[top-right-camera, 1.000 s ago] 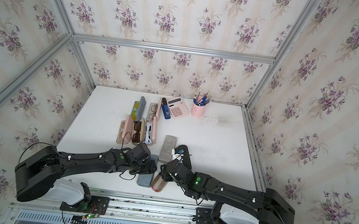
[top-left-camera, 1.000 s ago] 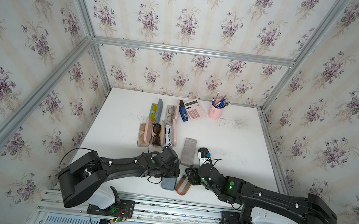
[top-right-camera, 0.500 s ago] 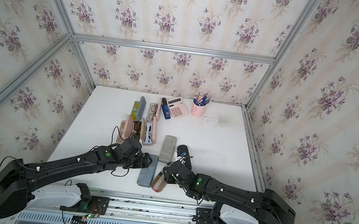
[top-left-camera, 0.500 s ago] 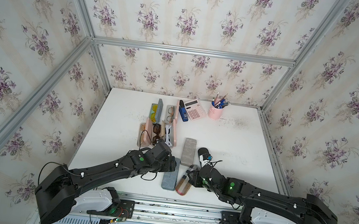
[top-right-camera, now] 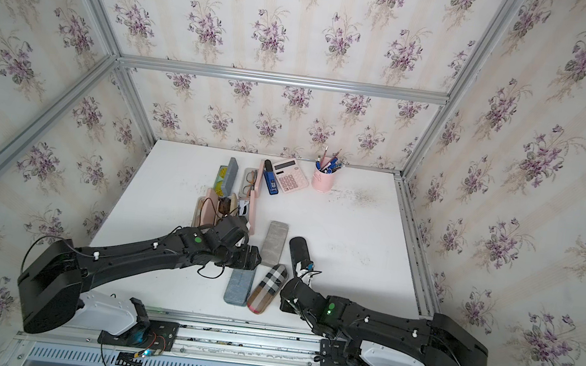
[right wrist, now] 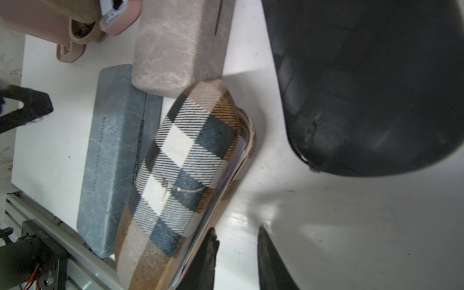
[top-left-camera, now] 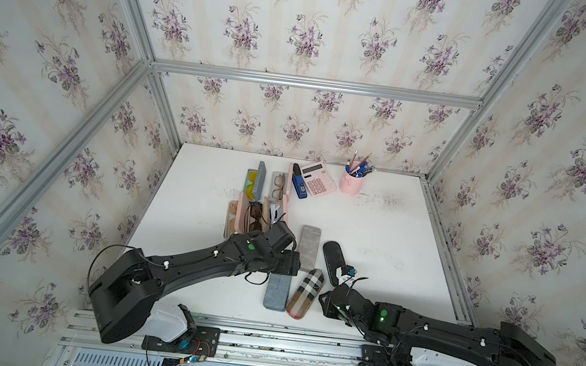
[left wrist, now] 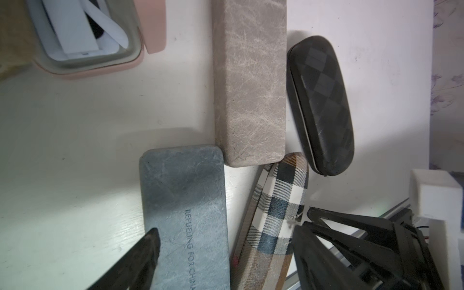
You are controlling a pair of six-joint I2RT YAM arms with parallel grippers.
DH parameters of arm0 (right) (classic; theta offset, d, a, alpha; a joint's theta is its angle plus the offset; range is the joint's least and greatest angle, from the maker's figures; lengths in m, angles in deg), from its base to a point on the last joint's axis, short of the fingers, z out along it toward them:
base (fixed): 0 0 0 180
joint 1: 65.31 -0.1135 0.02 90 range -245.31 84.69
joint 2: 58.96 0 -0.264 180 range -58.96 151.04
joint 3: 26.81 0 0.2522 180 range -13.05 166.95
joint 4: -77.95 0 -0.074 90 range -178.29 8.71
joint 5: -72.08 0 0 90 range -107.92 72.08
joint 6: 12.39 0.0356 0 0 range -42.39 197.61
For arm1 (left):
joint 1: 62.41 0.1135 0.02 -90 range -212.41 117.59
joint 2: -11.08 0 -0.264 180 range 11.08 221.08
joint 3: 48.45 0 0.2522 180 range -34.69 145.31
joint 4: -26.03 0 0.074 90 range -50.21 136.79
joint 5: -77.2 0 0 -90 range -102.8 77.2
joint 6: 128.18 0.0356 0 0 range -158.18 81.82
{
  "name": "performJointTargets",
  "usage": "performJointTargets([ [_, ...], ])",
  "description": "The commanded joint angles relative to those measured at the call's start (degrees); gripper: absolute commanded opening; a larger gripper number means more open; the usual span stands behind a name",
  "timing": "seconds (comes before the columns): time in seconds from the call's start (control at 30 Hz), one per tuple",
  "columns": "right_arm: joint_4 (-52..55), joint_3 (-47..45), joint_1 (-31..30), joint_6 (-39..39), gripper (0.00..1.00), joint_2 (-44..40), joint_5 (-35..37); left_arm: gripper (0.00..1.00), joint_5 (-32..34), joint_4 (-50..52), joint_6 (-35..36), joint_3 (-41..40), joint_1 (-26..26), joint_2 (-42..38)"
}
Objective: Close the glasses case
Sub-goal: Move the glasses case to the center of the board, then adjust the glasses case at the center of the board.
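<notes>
**Plaid case: lid ajar, not latched**

The plaid glasses case (top-left-camera: pixel 305 293) lies near the front edge of the table (top-left-camera: pixel 374 221). It sits just beside the blue-grey case (top-left-camera: pixel 276 292), with its far tip close to a corner of the grey-brown case (top-left-camera: pixel 308 245). Its lid is not fully down: the right wrist view shows an open gap along the long edge, so it has not latched.

Risk: an unlatched lid may open further. The right gripper (right wrist: pixel 237 229) has one finger (right wrist: pixel 209 251) just beside that edge, and a sideways nudge from it could skid the case off the front.

Pose: the right arm lies low along the front, its jaws narrowly parted and empty. The left arm reaches in diagonally, with the left gripper (left wrist: pixel 228 226) spread wide above the blue-grey case and holding nothing.
</notes>
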Motion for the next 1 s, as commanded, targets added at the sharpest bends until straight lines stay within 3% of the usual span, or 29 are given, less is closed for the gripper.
performJointTargets([
  [0.0,-2.2,-1.0,0.3,0.8,0.23,1.7,1.3,0.75,-1.8,-2.3,1.4,0.3,-0.6,2.9],
  [0.07,-4.8,-2.4,1.0,1.0,0.22,2.8,0.6,0.70,-1.7,-2.6,1.4,0.9,-1.3,4.8],
  [0.43,-12.5,-3.2,3.4,-1.4,0.19,5.3,-1.6,0.70,-1.7,-2.4,1.8,4.0,-3.8,12.4],
  [0.97,-21.4,-0.9,3.1,-1.7,0.16,12.1,-6.6,0.64,-3.5,-5.6,0.4,3.0,-5.3,14.5],
])
